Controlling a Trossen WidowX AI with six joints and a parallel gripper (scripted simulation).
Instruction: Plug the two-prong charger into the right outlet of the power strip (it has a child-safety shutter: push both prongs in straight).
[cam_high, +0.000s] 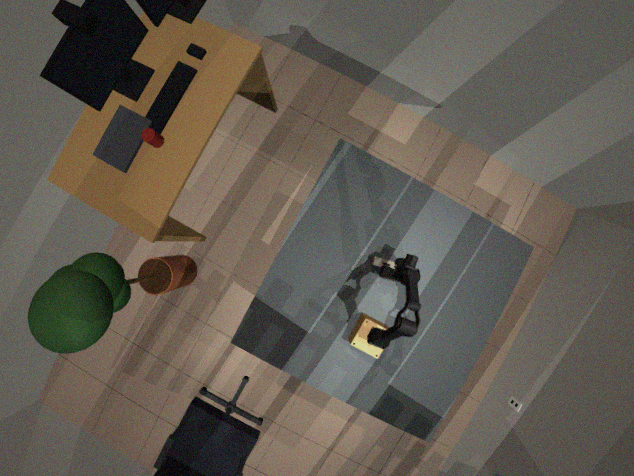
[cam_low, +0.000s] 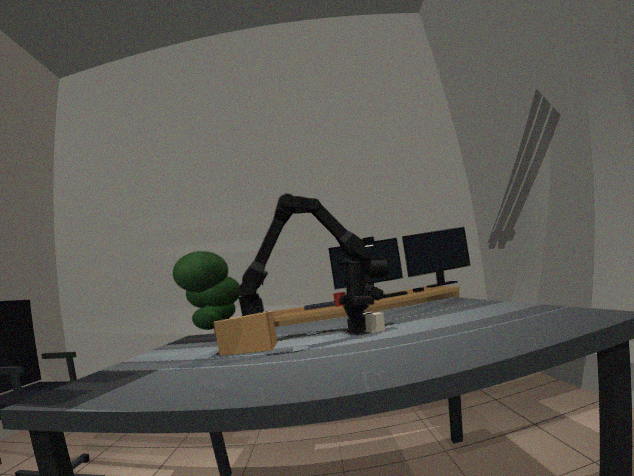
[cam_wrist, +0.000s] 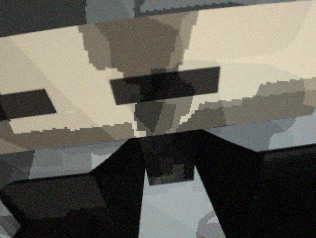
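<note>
The cream power strip (cam_high: 377, 261) (cam_low: 376, 322) (cam_wrist: 250, 45) lies on the table, partly hidden by the arm in the top view. In the wrist view it shows two dark slots, the left one (cam_wrist: 30, 104) cut off by the frame edge and the right one (cam_wrist: 205, 82) whole, partly shadowed. My gripper (cam_high: 389, 271) (cam_low: 355, 327) (cam_wrist: 164, 132) is low beside the strip, shut on the dark charger (cam_wrist: 171, 172). The charger shows between the fingers at the strip's lower edge in the wrist view, below the right slot. Its prongs are hidden; contact with the strip cannot be told.
The arm's wooden base block (cam_high: 366, 345) (cam_low: 245, 335) stands on the grey-blue table (cam_high: 476, 286) (cam_low: 409, 368). A wooden desk (cam_high: 189, 128) with monitors, a potted plant (cam_high: 71, 309) (cam_low: 199, 271) and a chair (cam_high: 209, 435) stand away from the table.
</note>
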